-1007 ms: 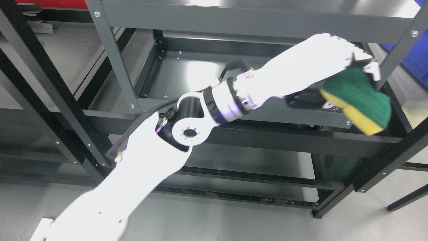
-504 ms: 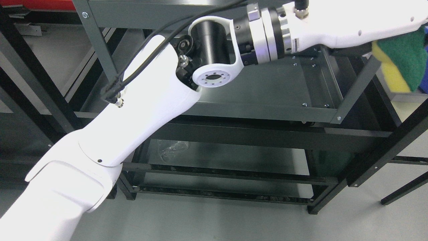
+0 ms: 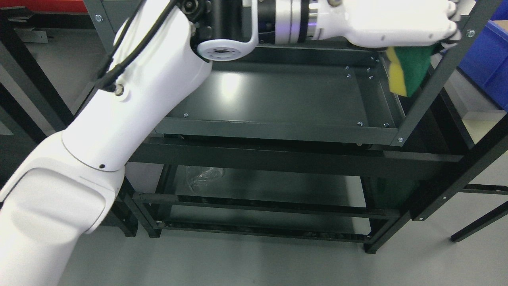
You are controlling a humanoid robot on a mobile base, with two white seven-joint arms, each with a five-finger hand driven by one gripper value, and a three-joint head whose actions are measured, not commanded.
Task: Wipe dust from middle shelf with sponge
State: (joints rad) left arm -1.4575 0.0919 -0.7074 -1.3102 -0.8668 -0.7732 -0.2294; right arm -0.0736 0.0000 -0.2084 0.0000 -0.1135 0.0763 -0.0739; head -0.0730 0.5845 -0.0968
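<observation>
One arm is showing, the left arm [image 3: 119,119], entering from the lower left and reaching across the top of the view to the upper right. One left hand [image 3: 401,24] is showing; its fingers [image 3: 450,18] are closing on one sponge [image 3: 410,69], yellow on one face and green on the other. The sponge is hanging below the hand, tilted, at the right rear corner of the middle shelf [image 3: 278,99], just beside the right front post [image 3: 436,79]. Whether the sponge is touching the shelf surface cannot be told.

One grey rack is showing, with the middle shelf, one lower shelf [image 3: 270,186] and four visible posts. One blue bin [image 3: 486,59] is sitting at the right edge, outside the rack.

The middle shelf is lying bare, bounded by a raised lip at the front and at the right side. Open room is running leftward from the sponge across the whole panel.

Compared with half a second ago, the forearm is sitting higher in the view, and the sponge is now lying inside the right post instead of beyond it.
</observation>
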